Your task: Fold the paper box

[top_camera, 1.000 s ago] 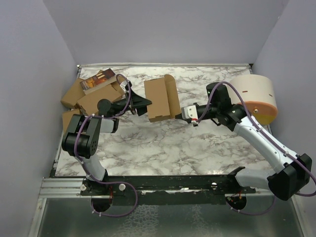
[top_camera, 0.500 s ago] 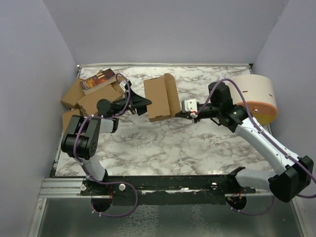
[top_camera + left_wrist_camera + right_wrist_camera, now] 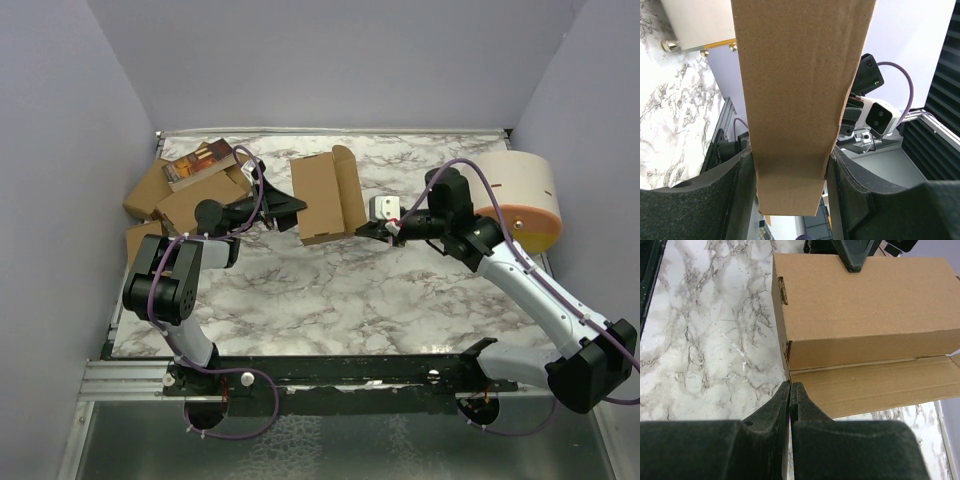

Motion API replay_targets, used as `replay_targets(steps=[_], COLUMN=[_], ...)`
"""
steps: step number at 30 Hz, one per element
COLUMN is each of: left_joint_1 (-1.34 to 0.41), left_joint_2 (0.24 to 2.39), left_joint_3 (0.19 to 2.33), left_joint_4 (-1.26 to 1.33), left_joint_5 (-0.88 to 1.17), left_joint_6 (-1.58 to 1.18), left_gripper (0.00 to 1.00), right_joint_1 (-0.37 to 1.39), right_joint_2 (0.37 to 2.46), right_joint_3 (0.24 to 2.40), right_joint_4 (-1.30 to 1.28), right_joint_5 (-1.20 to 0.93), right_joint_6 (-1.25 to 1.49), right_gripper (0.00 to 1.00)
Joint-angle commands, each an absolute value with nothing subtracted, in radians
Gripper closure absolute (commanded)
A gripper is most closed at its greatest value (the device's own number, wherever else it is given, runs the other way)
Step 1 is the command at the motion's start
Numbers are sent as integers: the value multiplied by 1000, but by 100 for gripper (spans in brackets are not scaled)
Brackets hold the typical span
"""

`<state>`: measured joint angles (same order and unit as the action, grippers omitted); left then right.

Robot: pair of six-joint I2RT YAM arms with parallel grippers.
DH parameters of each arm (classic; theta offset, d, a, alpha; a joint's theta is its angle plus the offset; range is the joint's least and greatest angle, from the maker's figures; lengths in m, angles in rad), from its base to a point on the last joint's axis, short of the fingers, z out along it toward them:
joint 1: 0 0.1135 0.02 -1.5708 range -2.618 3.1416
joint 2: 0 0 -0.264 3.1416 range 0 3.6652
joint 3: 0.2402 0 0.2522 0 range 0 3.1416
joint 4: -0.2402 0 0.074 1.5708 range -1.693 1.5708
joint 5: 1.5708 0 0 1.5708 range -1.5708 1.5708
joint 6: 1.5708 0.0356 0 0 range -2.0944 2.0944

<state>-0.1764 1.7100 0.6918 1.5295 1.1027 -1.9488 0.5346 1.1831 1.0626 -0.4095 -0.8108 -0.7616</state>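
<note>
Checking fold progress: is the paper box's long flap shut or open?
Open. On the paper box, the long flap lies spread beside the body, untucked.

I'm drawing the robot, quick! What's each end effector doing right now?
Left end effector: closed on the paper box.
Right end effector: closed, holding nothing, tips at the paper box's corner.

Recorded for paper box (image 3: 325,198): plain brown cardboard, matt, fine fibrous grain seen in wrist views, cut edges raw.
Recorded for worktop (image 3: 330,290): white-grey marble pattern, smooth, faint sheen.
Fingers (image 3: 705,200) of left gripper (image 3: 790,165): black, matt, finely pitted, plastic-like.
Same black matt texture noted on right gripper (image 3: 790,387).
White cylinder (image 3: 515,185): smooth, matt, orange rim.
Front rail (image 3: 130,378): bare metal, dull brushed finish.
</note>
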Motion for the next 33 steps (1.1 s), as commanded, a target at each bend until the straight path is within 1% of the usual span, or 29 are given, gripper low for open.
replay_targets(steps=[1,7,18,33], left_joint_1=[-181,-181,-179,-179], left_joint_2=[1677,1674,1678,1681], left_joint_3=[718,727,727,735], left_joint_4=[1783,1784,1784,1786], left_joint_5=[1100,1097,1091,1082], left_joint_6=[-1954,-1958,-1958,-1961], left_gripper=[83,83,84,84], right_joint_1=[529,528,520,506], right_joint_2=[1166,1159,1144,1141], right_joint_3=[1049,1034,1019,1007], right_joint_4=[-369,-351,-342,-306], right_joint_5=[-768,-751,-795,-796], right_joint_6=[-719,-685,-673,-620], right_gripper=[99,99,99,99])
